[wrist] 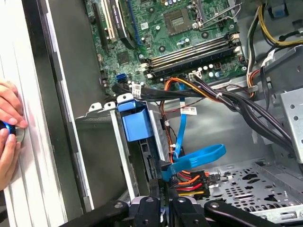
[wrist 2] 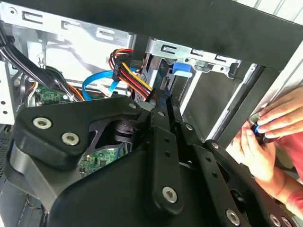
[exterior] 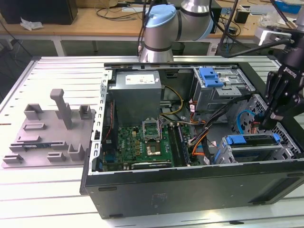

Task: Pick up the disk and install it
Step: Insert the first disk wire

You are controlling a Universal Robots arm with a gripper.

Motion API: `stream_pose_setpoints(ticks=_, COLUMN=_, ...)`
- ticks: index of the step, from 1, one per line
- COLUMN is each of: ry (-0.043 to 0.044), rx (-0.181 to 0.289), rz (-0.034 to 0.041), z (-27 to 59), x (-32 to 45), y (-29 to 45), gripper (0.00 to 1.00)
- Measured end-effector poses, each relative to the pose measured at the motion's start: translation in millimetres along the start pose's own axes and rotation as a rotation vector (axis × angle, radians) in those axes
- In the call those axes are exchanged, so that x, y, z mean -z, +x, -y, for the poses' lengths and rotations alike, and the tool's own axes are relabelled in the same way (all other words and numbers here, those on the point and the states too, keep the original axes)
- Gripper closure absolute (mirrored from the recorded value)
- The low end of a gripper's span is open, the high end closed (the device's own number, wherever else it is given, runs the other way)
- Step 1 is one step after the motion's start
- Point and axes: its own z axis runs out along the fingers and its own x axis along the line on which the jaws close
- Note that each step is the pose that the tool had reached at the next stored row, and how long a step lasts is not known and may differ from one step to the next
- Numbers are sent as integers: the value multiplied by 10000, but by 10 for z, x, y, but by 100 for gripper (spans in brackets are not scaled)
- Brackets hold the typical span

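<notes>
Tabletop (exterior: 47, 190) of slatted pale metal carries an open black tower computer case (exterior: 190, 190) lying on its side, with boards and cabling exposed. A silver-and-blue robot arm (exterior: 161, 28) comes in from the far side. Its black hand (exterior: 262, 124) is down inside the case at the exterior view's right, closed to a point with nothing seen in its grip, the tips just above the lower drive cage.

The disk (exterior: 251, 140), a flat silver drive in a blue plastic carrier, sits in that cage. I cannot tell whether it is fully home.

A blue flat data cable (wrist: 199, 158) and a bundle of red, yellow and black power leads (wrist: 191, 179) lie just beside the tips.

Judgement: push square along the cage rails, on the carrier rather than the drive, with even pressure — cables kept out of the slot. A person's fingers (wrist: 8, 111) are over the table, clear of the case — go slowly.
</notes>
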Motion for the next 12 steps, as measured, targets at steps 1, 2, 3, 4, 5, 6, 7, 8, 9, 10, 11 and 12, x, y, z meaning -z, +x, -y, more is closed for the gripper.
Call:
stream_pose_setpoints(ticks=1, ry=51, rx=260, rz=7, z=-13, x=-1, y=8, gripper=84)
stream_pose_setpoints(ticks=2, ry=104, rx=507, rz=-2, z=-17, x=-2, y=9, gripper=84)
stream_pose_setpoints(ticks=3, ry=130, rx=626, rz=-7, z=-18, x=-2, y=9, gripper=84)
stream_pose_setpoints(ticks=4, ry=162, rx=775, rz=-14, z=-20, x=-2, y=9, gripper=84)
stream_pose_setpoints(ticks=5, ry=192, rx=915, rz=-19, z=-22, x=-3, y=10, gripper=84)
stream_pose_setpoints(ticks=6, ry=219, rx=1043, rz=-24, z=-23, x=-3, y=10, gripper=84)
stream_pose_setpoints(ticks=7, ry=267, rx=1263, rz=-34, z=-28, x=-3, y=11, gripper=84)
stream_pose_setpoints(ticks=8, ry=290, rx=1372, rz=-39, z=-31, x=-3, y=12, gripper=84)
stream_pose_setpoints(ticks=9, ry=313, rx=1479, rz=-43, z=-34, x=-4, y=13, gripper=84)
stream_pose_setpoints(ticks=10, ry=340, rx=1605, rz=-47, z=-39, x=-4, y=15, gripper=84)
stream_pose_setpoints(ticks=11, ry=359, rx=1695, rz=-51, z=-43, x=-5, y=16, gripper=84)
stream_pose_setpoints(ticks=12, ry=379, rx=1784, rz=-55, z=-47, x=-5, y=17, gripper=84)
